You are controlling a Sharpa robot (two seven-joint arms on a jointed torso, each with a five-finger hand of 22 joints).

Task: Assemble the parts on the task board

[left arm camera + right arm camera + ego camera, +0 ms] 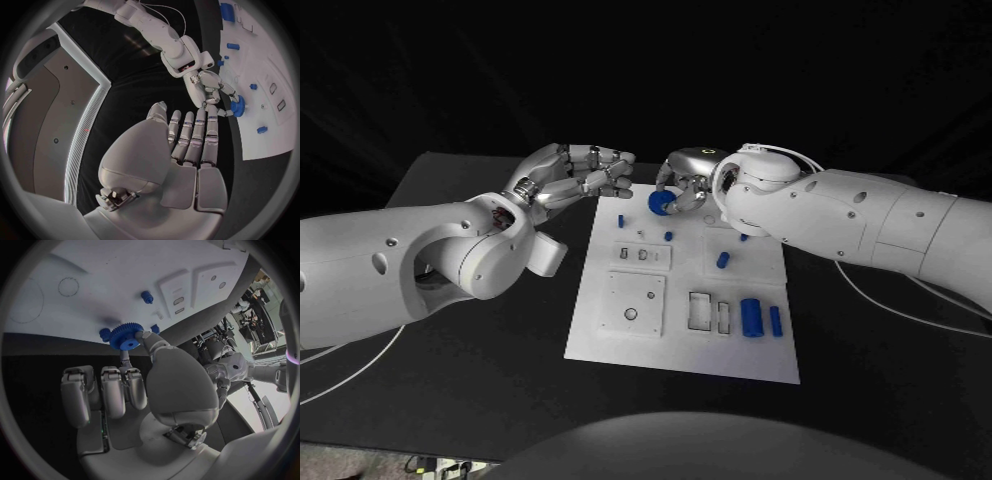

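The white task board lies mid-table. My right hand hovers over its far edge and pinches a blue gear between thumb and a finger. The right wrist view shows the gear held just above the board, near a small blue peg. My left hand hangs beside the board's far left corner and holds nothing. In the left wrist view its fingers are stretched out toward the right hand and the gear.
Small blue pegs stand on the board's far half. Two blue cylinders lie at its near right, beside narrow slots. A square plate with a hole sits at the near left. Black table surrounds the board.
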